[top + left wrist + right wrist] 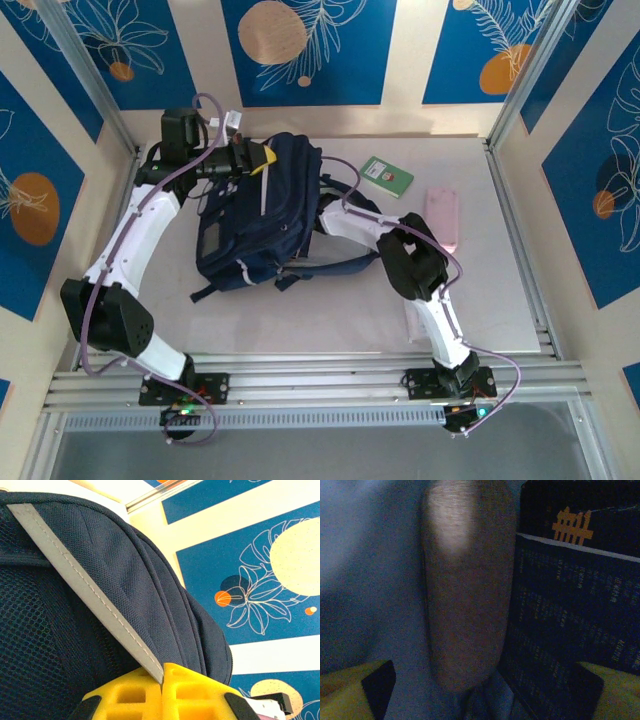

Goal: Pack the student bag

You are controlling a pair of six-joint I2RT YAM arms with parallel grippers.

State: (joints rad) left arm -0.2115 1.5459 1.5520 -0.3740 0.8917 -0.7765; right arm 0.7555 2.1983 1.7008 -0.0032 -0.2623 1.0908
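Bag point(262, 215) – is propped up on the table, long axis running from near to far, top end farthest from the arm bases.

Left gripper point(162, 690) – at the bag's far end, fingers together and clamped on the bag's grey stripe point(85, 590). It looks to be holding the mouth up.

Right arm point(410, 262) – reaches in from the bag's right side. Right gripper point(482, 682) is inside the bag, yellow fingers wide apart with nothing between them.

Inside the bag, ahead of the right gripper: a dark book point(565, 630) with an orange fence mark stands on the right. A long rounded item point(465, 605) lies beside it on the left, long axis pointing away from the fingers. It is too dim and blurred to name.

Outside the bag: a pink case point(442, 218) lies well to the bag's right, long axis near to far. A green book point(386, 176) sits nearer the bag's far right corner, slightly tilted.

Judgement – both loose items lie on the bag's right, the right arm's side. With the left gripper busy on the stripe, the next fetch likely falls to the right arm, which must back out of the mouth first.
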